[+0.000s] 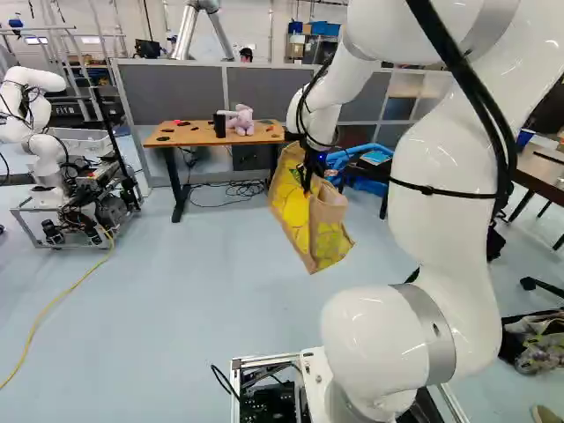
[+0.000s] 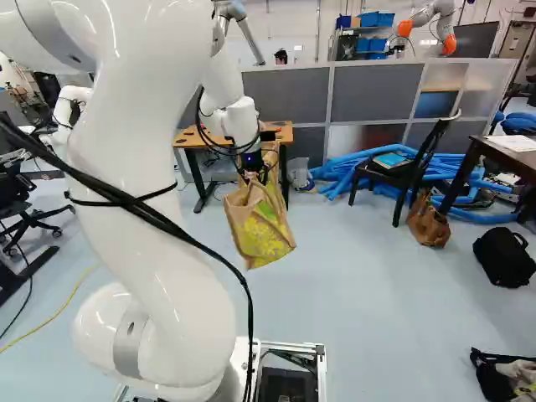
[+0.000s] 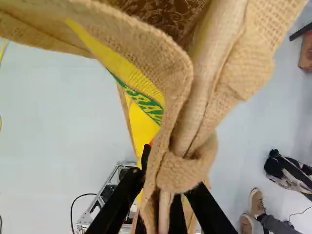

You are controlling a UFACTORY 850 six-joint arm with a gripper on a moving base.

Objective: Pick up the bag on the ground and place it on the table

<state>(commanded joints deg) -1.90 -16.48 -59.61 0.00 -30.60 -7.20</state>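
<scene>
On the table (image 1: 198, 137) sit a plush toy (image 1: 241, 121) and black cylinder (image 1: 219, 126), gripper (image 1: 307, 180) pinching the bag (image 1: 298, 216)

From behind, my left base camera looks ahead and down, my arm (image 1: 436, 159) at frame right; my right one puts it frame left. Both catch the table (image 1: 181, 137) up top! My wrist camera peers downward, bag (image 3: 170, 73) right up close.

Robotics lab: another robot (image 1: 46, 150), grey partitions (image 2: 376, 94).
</scene>
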